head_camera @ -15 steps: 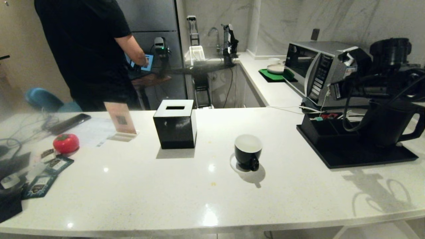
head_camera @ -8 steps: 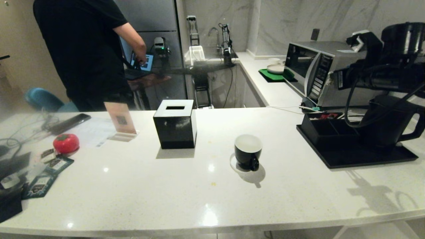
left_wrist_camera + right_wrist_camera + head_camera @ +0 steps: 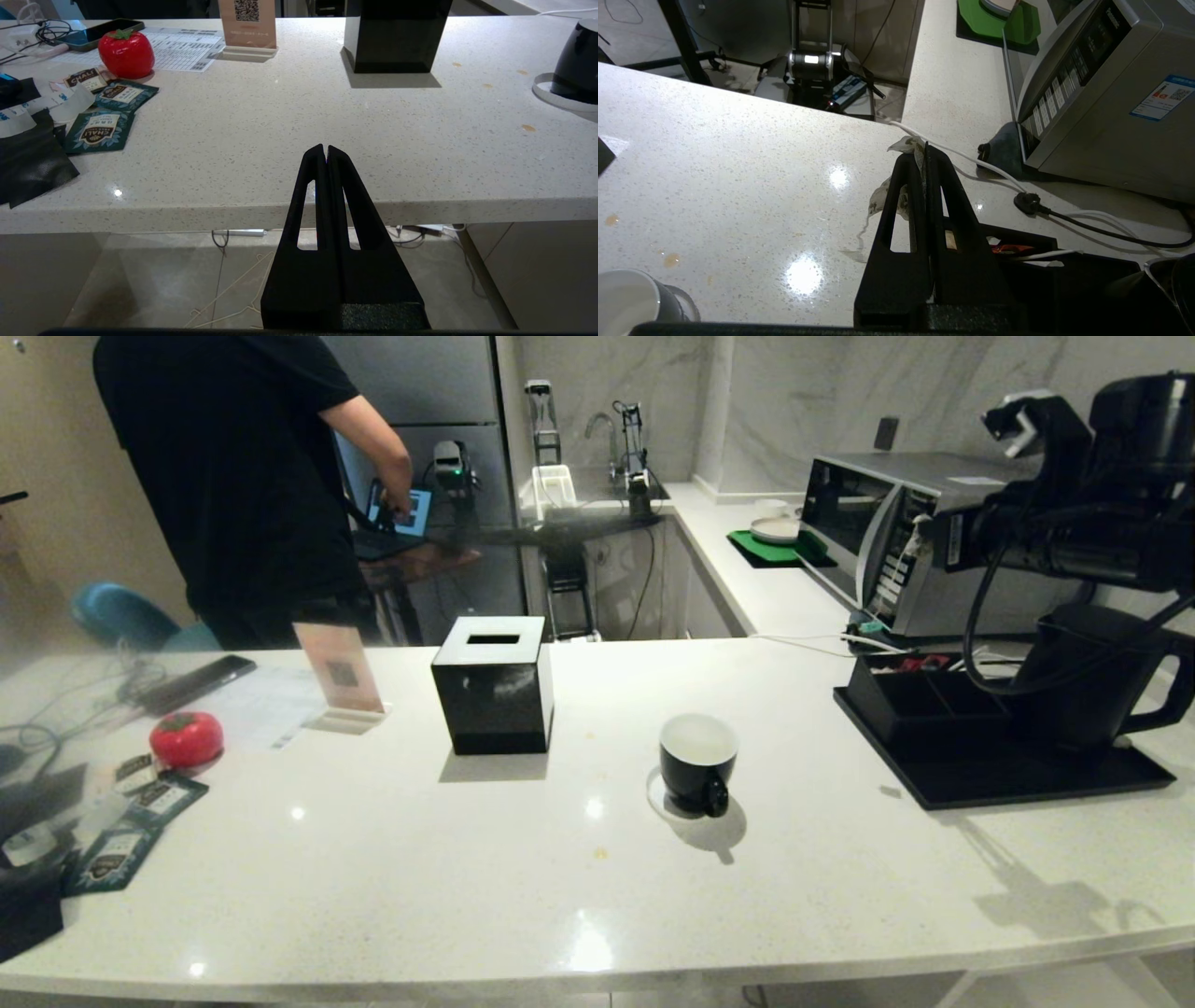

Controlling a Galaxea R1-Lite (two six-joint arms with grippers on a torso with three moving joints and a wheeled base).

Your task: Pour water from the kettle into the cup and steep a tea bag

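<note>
A small black cup (image 3: 697, 761) with a white inside stands on a white coaster mid-counter; its rim also shows in the right wrist view (image 3: 626, 298). The tall black kettle (image 3: 1088, 681) sits on a black tray (image 3: 1027, 784) at the right. My right gripper (image 3: 926, 148) hovers above the tray's left end, in front of the microwave, well right of the cup. It is shut on a white tea bag (image 3: 880, 198), whose string and tag dangle below. My left gripper (image 3: 326, 149) is shut and empty, parked low before the counter's front edge.
A black tissue box (image 3: 492, 683) stands left of the cup. A microwave (image 3: 887, 537), a white cable and a black plug (image 3: 1027, 201) lie behind the tray. A red tomato-shaped thing (image 3: 186, 737), tea packets (image 3: 140, 812) and a QR sign (image 3: 338, 677) sit left. A person (image 3: 233, 476) stands behind the counter.
My right arm has lifted up and away from the tray with the tea bag held. Its shadow on the counter has slid. The cup and kettle have not moved.
</note>
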